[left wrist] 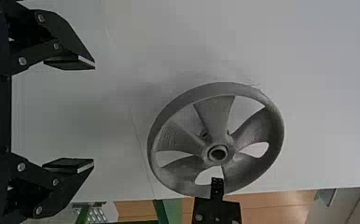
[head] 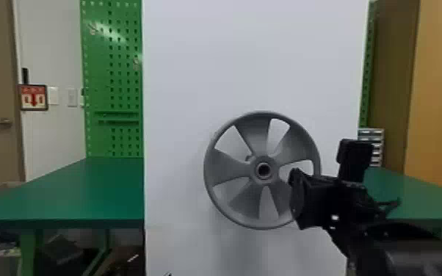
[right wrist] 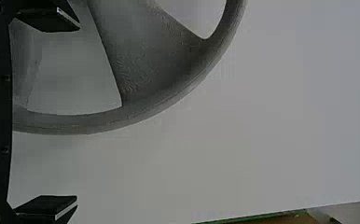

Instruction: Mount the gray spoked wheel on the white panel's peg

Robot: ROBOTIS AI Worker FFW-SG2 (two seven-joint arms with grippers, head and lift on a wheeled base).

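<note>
In the head view the gray spoked wheel (head: 233, 169) is upright against the white panel (head: 253, 66); whether a peg sits inside its dark hub hole I cannot tell. A small gray piece (head: 248, 158) shows behind it beside the hub. My right gripper (head: 296, 198) is at the wheel's right rim. In the right wrist view this gripper (right wrist: 77, 112) stands open, with the rim (right wrist: 136, 111) crossing between its separated fingers. A bit of my left gripper (head: 167, 274) pokes up at the bottom edge; in the left wrist view the gripper (left wrist: 94, 115) is open, apart from the wheel (left wrist: 215, 109).
Green tables (head: 84, 191) flank the panel on both sides. Behind them are a green pegboard (head: 121, 73) at the left and a small drawer cabinet (head: 377, 133) at the right. My right forearm (head: 411, 253) takes up the lower right.
</note>
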